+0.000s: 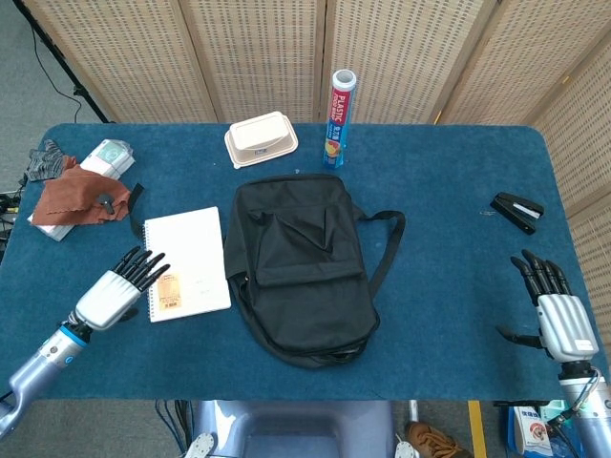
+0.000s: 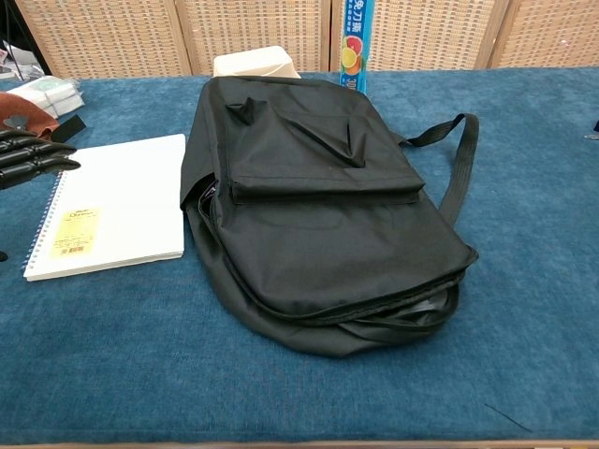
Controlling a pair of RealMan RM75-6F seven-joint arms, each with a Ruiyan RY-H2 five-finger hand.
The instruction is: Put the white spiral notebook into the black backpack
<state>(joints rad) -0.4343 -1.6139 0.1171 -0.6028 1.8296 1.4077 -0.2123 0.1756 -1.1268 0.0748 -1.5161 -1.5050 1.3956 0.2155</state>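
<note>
The white spiral notebook (image 1: 187, 261) (image 2: 117, 204) lies flat on the blue table, just left of the black backpack (image 1: 301, 265) (image 2: 318, 206). The backpack lies flat, its zipper partly undone along the near edge. My left hand (image 1: 118, 290) is open with fingers spread, its fingertips (image 2: 42, 159) reaching the notebook's spiral edge; it holds nothing. My right hand (image 1: 558, 315) is held open above the table's near right corner, far from both objects, and does not show in the chest view.
A brown cloth with a wrapped packet (image 1: 81, 189) lies far left. A cream lunch box (image 1: 260, 138) and a plastic-wrap tube (image 1: 337, 118) stand behind the backpack. A black stapler (image 1: 516, 211) sits at the right.
</note>
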